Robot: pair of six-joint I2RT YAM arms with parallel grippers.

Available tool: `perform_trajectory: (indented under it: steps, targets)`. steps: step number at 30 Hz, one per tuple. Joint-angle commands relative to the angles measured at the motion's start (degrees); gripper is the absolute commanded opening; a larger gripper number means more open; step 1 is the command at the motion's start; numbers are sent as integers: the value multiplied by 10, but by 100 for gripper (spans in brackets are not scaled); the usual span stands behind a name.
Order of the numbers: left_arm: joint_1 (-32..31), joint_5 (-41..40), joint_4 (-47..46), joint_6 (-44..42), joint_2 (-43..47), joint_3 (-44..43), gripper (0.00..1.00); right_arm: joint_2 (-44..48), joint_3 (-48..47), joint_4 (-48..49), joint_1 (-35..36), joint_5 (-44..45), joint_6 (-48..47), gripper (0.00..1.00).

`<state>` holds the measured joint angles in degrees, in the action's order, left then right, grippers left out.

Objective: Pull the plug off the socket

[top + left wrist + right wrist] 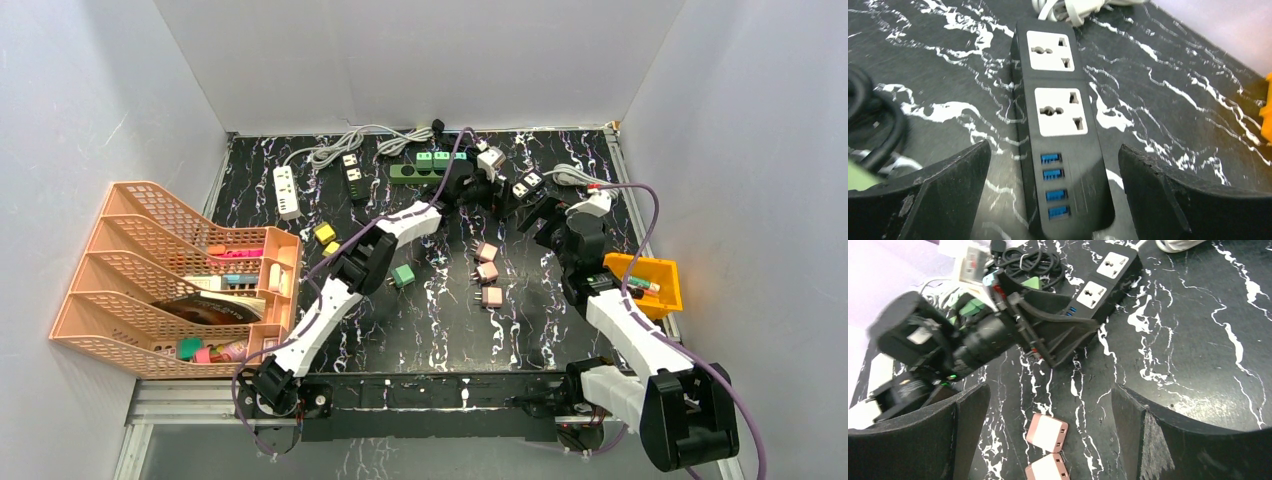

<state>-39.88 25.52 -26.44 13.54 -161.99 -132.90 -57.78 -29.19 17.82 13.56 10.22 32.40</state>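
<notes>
**Left hand straddling the black power strip, both hands open**

Going left to right from the top view, we've got the peach file rack (140, 215) at the left edge, then a white strip (287, 190) and a green strip (415, 172) near the back. Next is our left hand (1055, 152), fingers apart, one on each side of the black power strip (1083, 170) and not touching it. The strip lies flat on the marbled surface (1173, 110) with its long axis running straight away from the wrist camera. The blue USB ports (1054, 185) are nearest the hand, the two white sockets (1060, 111) sit beyond them, and the white cord (1068, 10) is at the far end. From above it sits diagonally, cord end toward the back right. The right hand (1048, 390) is just right of it, fingers spread too, with pink plugs (487, 272) lying loose nearby. The yellow bin (655, 265) is far right.
</notes>
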Motion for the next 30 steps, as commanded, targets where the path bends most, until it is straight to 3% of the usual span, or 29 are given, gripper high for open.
perform_trajectory:
  steps: [1,5,9,17,22,30]
  targets:
    - [2,-38,10,-105,185,85,99,12,-27,45,0,61,15,98]
    - [19,-36,-10,-142,269,163,98,37,-9,69,0,99,21,98]
    - [54,-2,-50,-113,342,234,98,30,-2,80,0,115,21,98]
    - [136,-50,-28,-133,464,382,98,-96,-78,43,0,92,27,98]
    - [207,77,24,-178,454,402,96,-189,-126,34,4,18,36,98]
    - [256,175,-24,-180,361,378,89,-233,-147,49,16,-27,23,98]
